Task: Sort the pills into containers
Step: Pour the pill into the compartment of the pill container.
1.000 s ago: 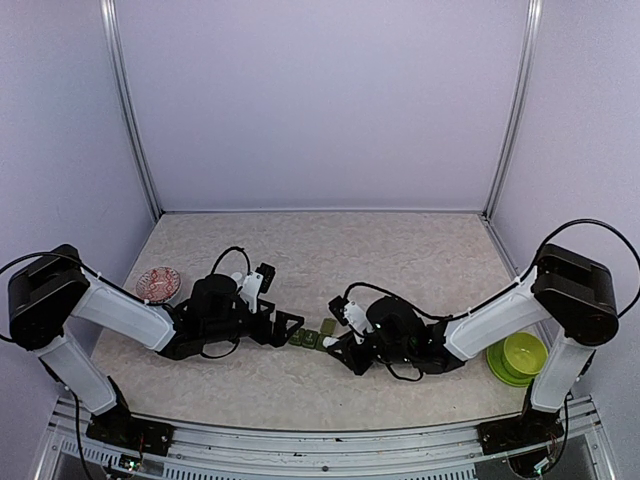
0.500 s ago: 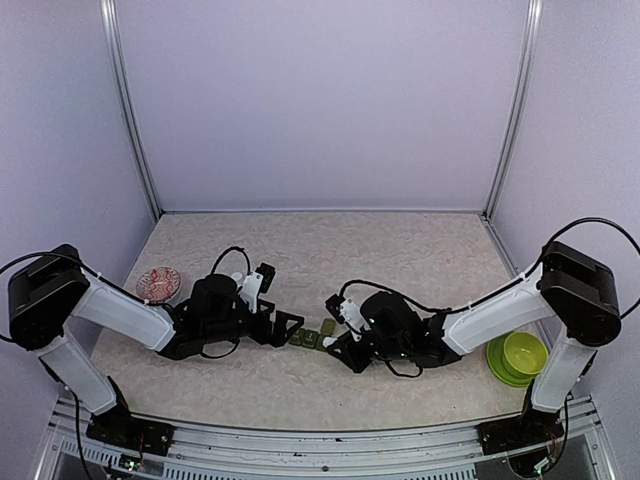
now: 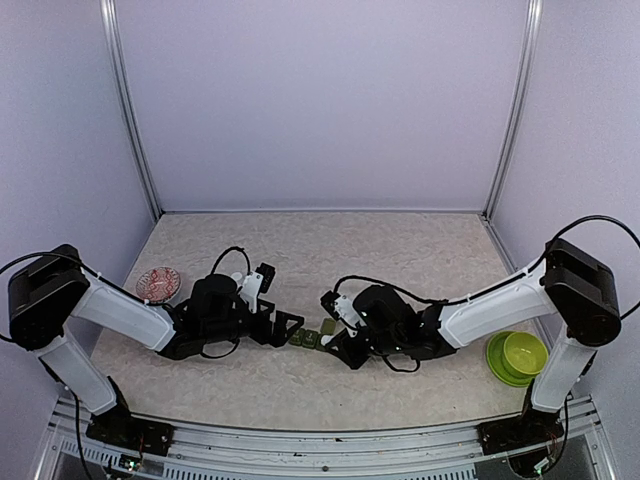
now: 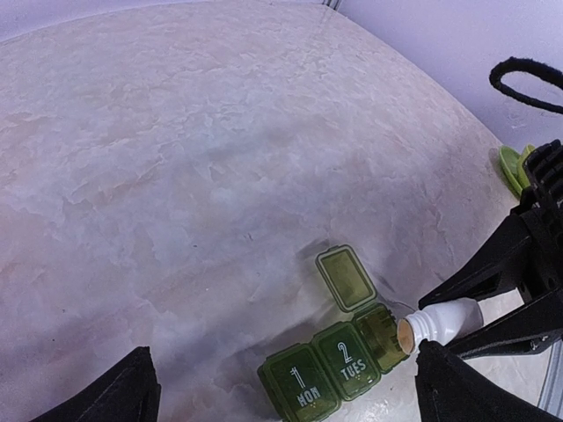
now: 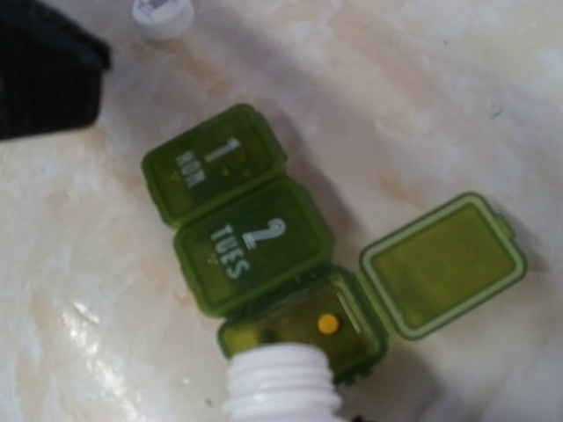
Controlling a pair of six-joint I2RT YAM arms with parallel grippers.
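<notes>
Looking down from the top camera, I see the left claw (image 3: 285, 325) spread wide and empty, just beside the green translucent plastic pill organiser (image 3: 308, 339) on the counter (image 3: 400, 250). The right claw (image 3: 338, 345) crowds its other end, too small to read.

On the left wrist camera, the right claw is clamped on a white plastic bottle (image 4: 444, 321), mouth tipped at the open third compartment (image 4: 380, 327).

On the right wrist camera, one small orange pill (image 5: 328, 323) lies in that compartment. If I tilt further, several pills could spill together or bounce over the rim. I can't see what the bottle or the closed compartments contain.
</notes>
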